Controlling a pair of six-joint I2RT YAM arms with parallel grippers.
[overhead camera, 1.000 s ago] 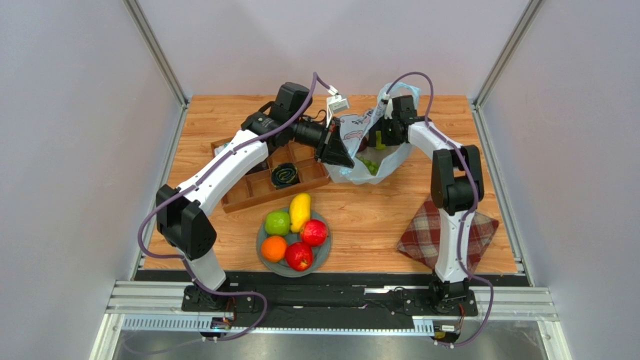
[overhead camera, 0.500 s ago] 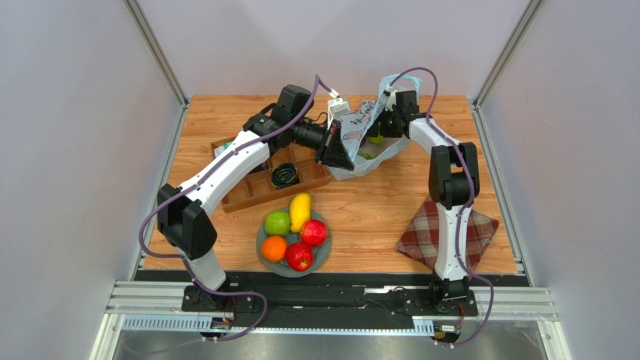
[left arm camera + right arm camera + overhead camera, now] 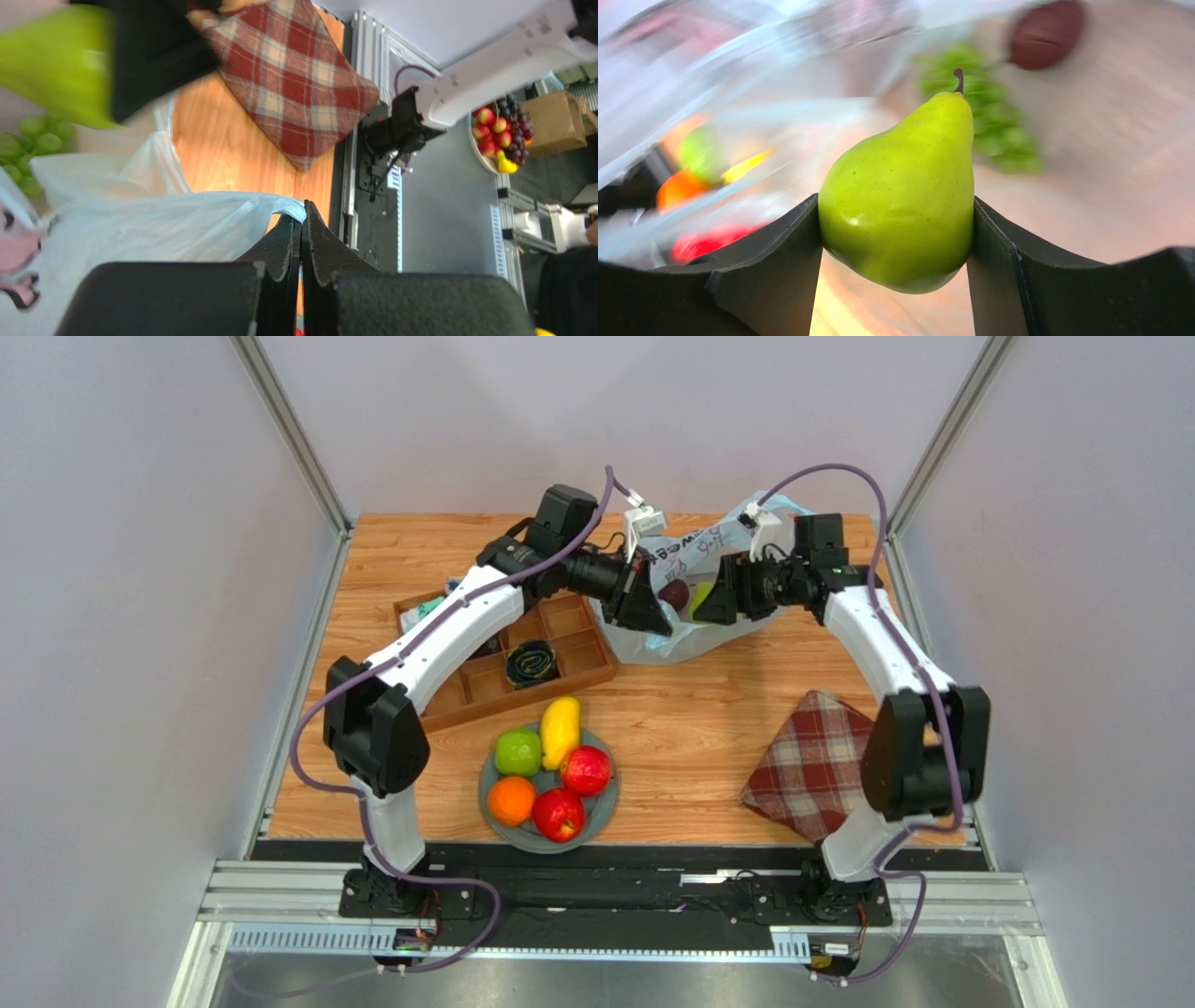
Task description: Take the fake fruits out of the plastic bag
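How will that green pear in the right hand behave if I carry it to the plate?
The pear looks glossy, so it may slip; the right hand grips only its wide belly. It seems rigid: no denting shows at the fingers. Rounded and tapered, it would probably roll or tip on the plate.

A plaid cloth [image 3: 814,770] lies right of a wooden tray [image 3: 491,697].
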